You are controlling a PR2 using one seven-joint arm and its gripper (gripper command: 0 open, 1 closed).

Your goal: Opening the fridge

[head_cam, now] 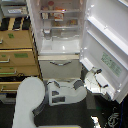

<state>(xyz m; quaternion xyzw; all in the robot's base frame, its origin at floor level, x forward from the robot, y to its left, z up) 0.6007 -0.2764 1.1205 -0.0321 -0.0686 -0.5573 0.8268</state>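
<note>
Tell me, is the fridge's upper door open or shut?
Open: the fridge door is swung wide to the exterior view's right, shelves exposed.

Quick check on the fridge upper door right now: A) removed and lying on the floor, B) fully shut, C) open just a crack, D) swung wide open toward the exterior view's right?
D: the fridge has its upper door swung wide toward the exterior view's right, with the interior shelves in plain view.

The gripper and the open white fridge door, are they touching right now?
Cannot tell. In the exterior view the gripper sits right at the lower edge of the open white fridge door, but the blur hides any contact or gap.
</note>
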